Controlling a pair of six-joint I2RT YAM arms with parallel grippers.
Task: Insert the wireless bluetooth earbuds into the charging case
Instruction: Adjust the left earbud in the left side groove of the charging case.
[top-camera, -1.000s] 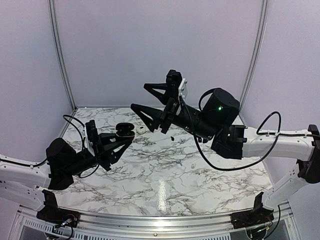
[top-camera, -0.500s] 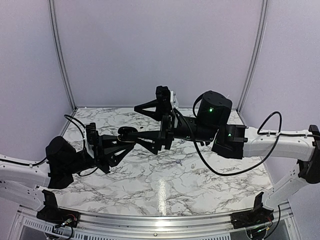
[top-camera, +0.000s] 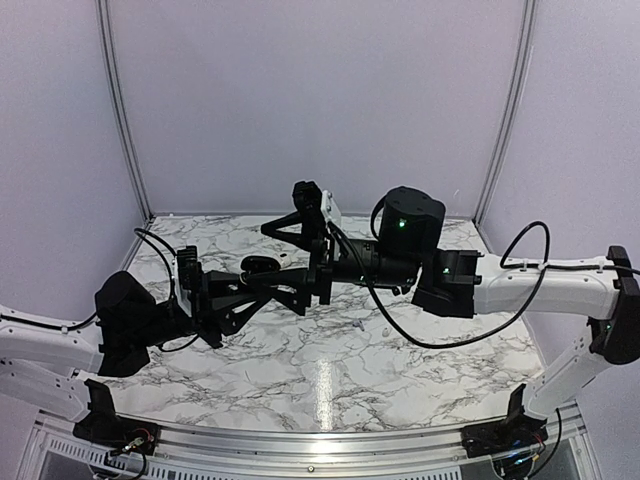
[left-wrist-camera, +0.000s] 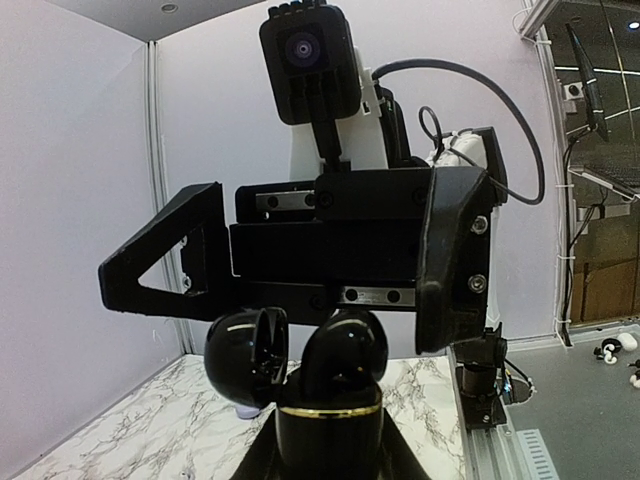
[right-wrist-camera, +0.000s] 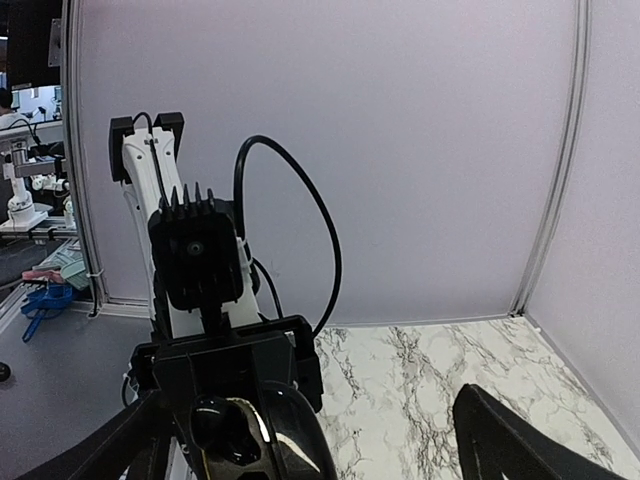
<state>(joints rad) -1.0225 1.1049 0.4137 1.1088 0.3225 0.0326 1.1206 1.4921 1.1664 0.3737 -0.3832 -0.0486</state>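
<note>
Black on black up here, hard to read. Left fingers (top-camera: 228, 296) are pressed together on the charging case (left-wrist-camera: 330, 425), pinching it by its base and holding it up off the table (top-camera: 330, 380), over the left-centre of the marble.

Case: glossy black with a thin gold band round the body. Its lid (left-wrist-camera: 247, 352) is flipped open and leans to one side in the left wrist view. A rounded black lump sits at the mouth beside the lid (earbud or part of the case, I cannot tell).

Right fingers (left-wrist-camera: 452, 250) are spread wide and grip nothing. They face the case head on, one finger to either side of it in the left wrist view, and as far as I can see they are not touching it. In the right wrist view the open case sits low and centre between my two spread fingers, with the left wrist camera (right-wrist-camera: 195, 250) just behind it.

One small white earbud (top-camera: 385, 331) lies on the table right of centre, below my right forearm and well apart from the case.
</note>
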